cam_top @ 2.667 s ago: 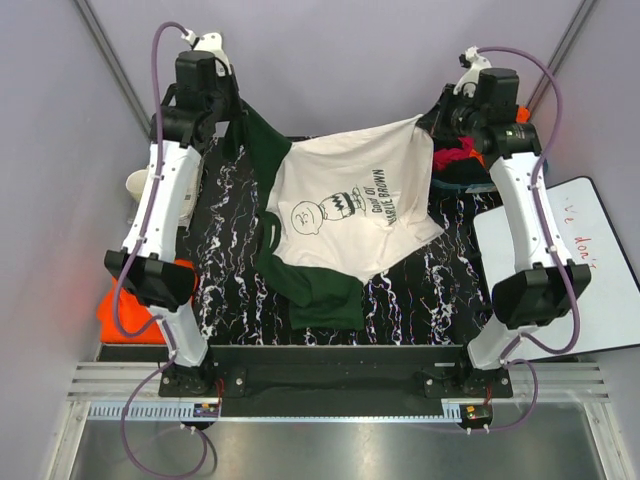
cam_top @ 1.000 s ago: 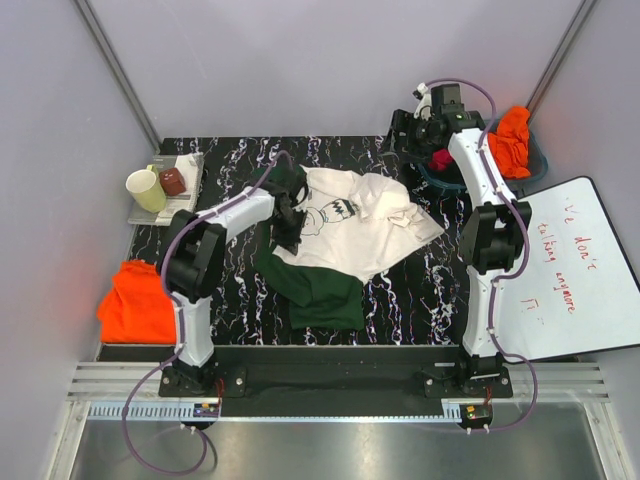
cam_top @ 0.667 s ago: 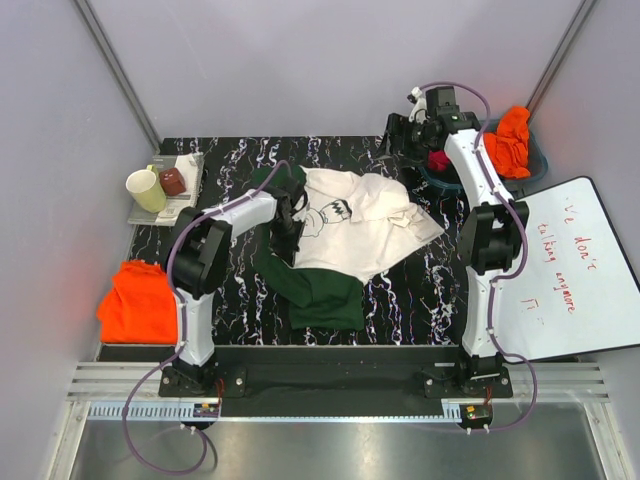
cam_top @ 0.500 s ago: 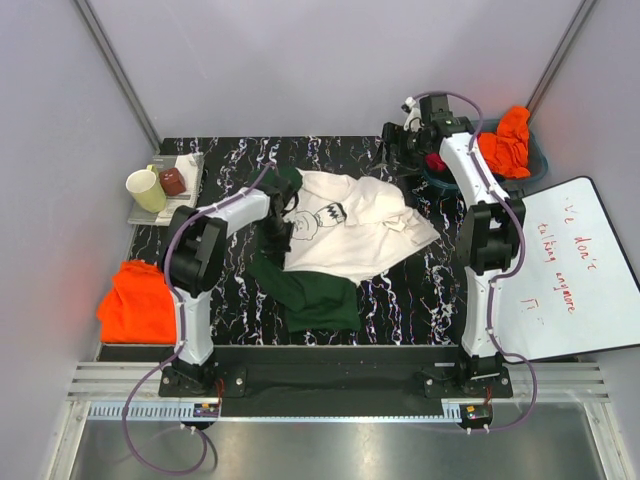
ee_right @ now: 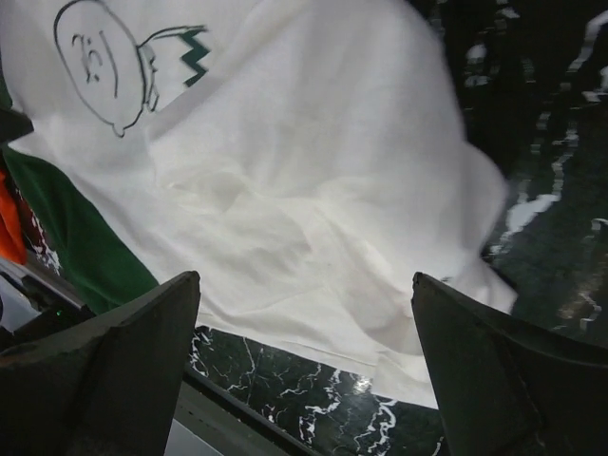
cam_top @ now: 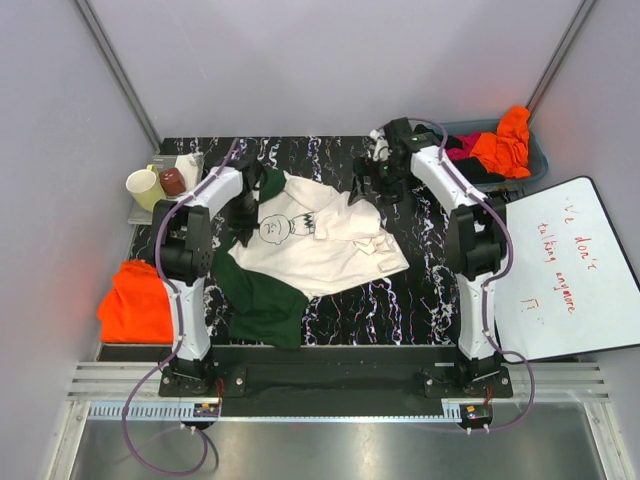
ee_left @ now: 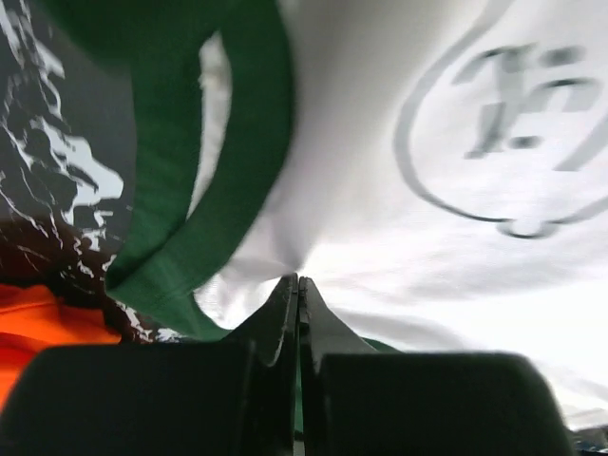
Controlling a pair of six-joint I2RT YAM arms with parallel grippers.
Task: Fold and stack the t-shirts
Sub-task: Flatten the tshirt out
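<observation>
Got a black tabletop (cam_top: 400, 300) with white marble veins. Far left corner: small grey tray (cam_top: 150, 214) holding a cream mug (cam_top: 141, 186), some brown lump (cam_top: 173, 181) right beside it, plus a crumpled white cloth (cam_top: 187, 164). Over on the right, a white board (cam_top: 560, 290) with red scribbles, lying tilted just off the table's edge. Behind that, a grey bin (cam_top: 541, 158).

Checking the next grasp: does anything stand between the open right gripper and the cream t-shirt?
Nothing visible does. The right gripper hangs open above the cream t-shirt, and only bare cloth shows between its jaws. The left gripper is shut on a pinch of the same shirt.
</observation>
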